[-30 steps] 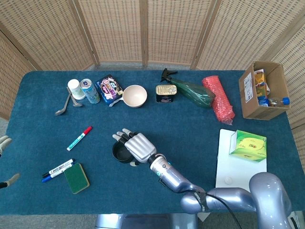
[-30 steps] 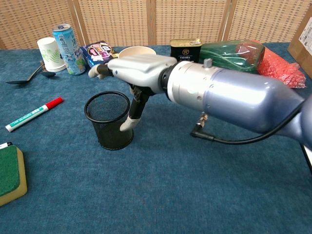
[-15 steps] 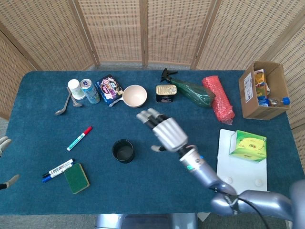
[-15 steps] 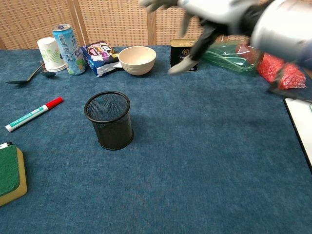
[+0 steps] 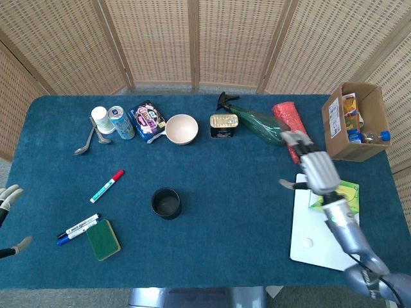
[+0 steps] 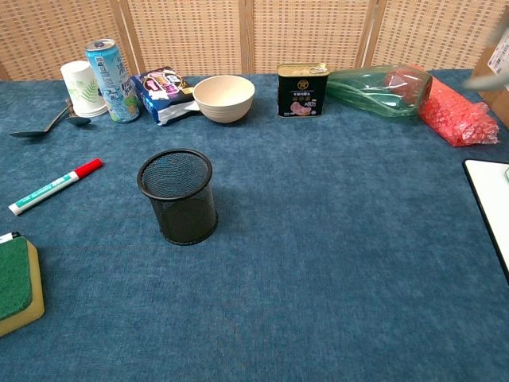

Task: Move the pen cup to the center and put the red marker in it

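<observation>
Pen cup: I see the black mesh pen cup (image 6: 178, 196) upright on the blue worktop (image 5: 231, 212), left of middle, nothing in it and nothing touching it.
Red marker: the red marker (image 5: 106, 186) lies flat nearer the left edge, well apart from the cup, its red cap pointing toward the far edge.
Right hand: my right hand (image 5: 316, 172) hangs above the near-right part of the worktop, over the white board (image 5: 307, 239) and the green box (image 5: 343, 197), fingers spread, holding nothing.
Left hand: my left hand (image 5: 8, 199) barely shows at the left edge of the head view; fingers look apart, nothing in them.
Near-left corner: two pens (image 5: 78, 229) beside a green sponge (image 5: 103, 239).
</observation>
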You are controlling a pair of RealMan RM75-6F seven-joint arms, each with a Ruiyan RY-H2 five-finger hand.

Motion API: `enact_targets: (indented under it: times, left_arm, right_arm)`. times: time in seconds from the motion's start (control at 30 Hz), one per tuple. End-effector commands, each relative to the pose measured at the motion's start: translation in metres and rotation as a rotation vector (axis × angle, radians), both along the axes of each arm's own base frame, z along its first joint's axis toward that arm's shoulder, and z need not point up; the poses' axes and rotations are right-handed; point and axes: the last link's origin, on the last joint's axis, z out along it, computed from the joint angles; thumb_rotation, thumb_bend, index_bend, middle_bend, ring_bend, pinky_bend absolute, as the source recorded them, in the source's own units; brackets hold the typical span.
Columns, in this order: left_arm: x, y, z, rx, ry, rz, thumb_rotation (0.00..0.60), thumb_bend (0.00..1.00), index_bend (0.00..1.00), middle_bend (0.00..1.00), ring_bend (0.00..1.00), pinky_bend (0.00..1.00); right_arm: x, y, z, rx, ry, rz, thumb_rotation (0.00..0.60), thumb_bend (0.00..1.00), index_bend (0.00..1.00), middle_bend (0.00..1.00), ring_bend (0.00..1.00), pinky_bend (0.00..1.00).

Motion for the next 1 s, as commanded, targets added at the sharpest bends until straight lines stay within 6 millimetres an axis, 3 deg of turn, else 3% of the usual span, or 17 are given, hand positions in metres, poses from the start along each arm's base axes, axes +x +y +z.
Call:
enact_targets:
  times: [0.03,0.33,0.5,0.77,1.0]
  left_arm:
    - [0.000,0.003,-0.001,-0.015,-0.004,0.000,0.600,0.26,0.06,0.00,0.00,0.00]
    - [-0.004,0.018,0.005,-0.008,0.018,0.000,0.600,0.26,0.07,0.00,0.00,0.00]
    - [-0.008,0.032,0.012,-0.013,0.063,-0.017,0.600,0.26,0.10,0.00,0.00,0.00]
    - [-0.013,0.064,0.008,-0.033,0.169,-0.191,0.600,0.27,0.26,0.00,0.00,0.04]
    - [-0.027,0.102,-0.007,-0.037,0.336,-0.479,0.600,0.27,0.26,0.00,0.00,0.13]
  right_arm:
    - [-0.050,0.027,0.014,-0.074,0.048,-0.062,0.600,0.00,0.00,0.06,0.02,0.33]
    - [-0.095,0.071,0.026,-0.146,0.084,-0.139,0.600,0.00,0.00,0.05,0.00,0.31]
    - [-0.108,0.087,0.031,-0.140,0.075,-0.204,0.600,0.00,0.00,0.05,0.00,0.29]
    - [-0.109,0.100,0.037,-0.156,0.025,-0.208,0.600,0.00,0.00,0.05,0.00,0.28]
    - [-0.109,0.101,0.040,-0.163,-0.005,-0.210,0.600,0.00,0.00,0.05,0.00,0.28]
